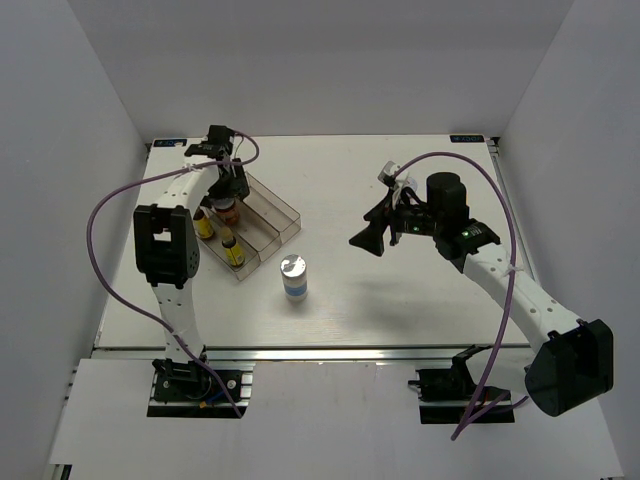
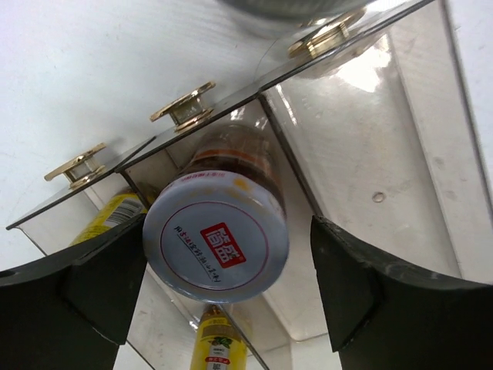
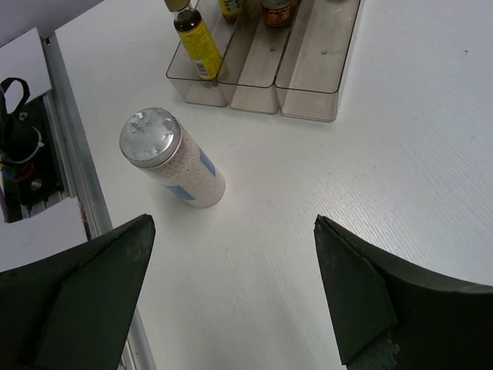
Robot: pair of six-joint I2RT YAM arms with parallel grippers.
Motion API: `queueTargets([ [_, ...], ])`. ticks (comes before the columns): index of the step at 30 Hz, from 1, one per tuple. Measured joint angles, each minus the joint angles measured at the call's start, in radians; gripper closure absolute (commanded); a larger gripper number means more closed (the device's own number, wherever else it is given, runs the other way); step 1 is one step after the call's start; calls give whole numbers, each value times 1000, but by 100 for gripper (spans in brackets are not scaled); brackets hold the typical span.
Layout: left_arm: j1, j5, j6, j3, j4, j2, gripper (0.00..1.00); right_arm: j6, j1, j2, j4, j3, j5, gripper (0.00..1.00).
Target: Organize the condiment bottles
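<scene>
The clear divided tray (image 1: 272, 212) holds two slim yellow bottles (image 1: 205, 224) (image 1: 234, 250) and a squat brown jar (image 1: 227, 210). My left gripper (image 1: 229, 188) hovers over the tray, open. In the left wrist view its fingers (image 2: 108, 270) straddle the brown jar's pale lid (image 2: 216, 235): the left finger is close to the lid, the right one well apart. A silver-lidded jar with a blue-white label (image 1: 293, 275) stands on the table in front of the tray. My right gripper (image 1: 373, 237) is open and empty, above the table to the right of that jar (image 3: 173, 162).
The tray's right-hand compartment (image 2: 362, 154) is bare where I can see it. A grey rounded edge (image 2: 285, 6) shows beyond the tray's far wall; I cannot tell what it is. The aluminium rail (image 3: 77, 154) runs along the table's near edge. White walls enclose the table.
</scene>
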Motion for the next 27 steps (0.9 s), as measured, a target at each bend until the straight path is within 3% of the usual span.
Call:
queueTargets([
  [7, 0, 17, 21, 60, -9, -14, 5, -23, -13, -1, 8, -2, 122, 11],
  [11, 2, 39, 48, 50, 20, -106, 19, -7, -13, -12, 57, -21, 350, 11],
  [15, 4, 103, 78, -74, 143, -345, 84, 41, -27, 3, 74, -10, 574, 11],
  [16, 4, 119, 85, -128, 189, -420, 86, 55, -33, 21, 73, 6, 622, 11],
  [17, 4, 134, 95, -185, 223, -501, 86, 66, -42, 51, 71, 29, 671, 11],
  [20, 4, 169, 125, -402, 370, -734, 42, 89, -72, 154, 53, 91, 781, 10],
  [22, 4, 188, 145, -563, 454, -874, 18, 93, -87, 223, 40, 113, 827, 11],
  [27, 5, 211, 165, -890, 594, -1118, 10, 92, -102, 370, -19, 163, 904, 11],
])
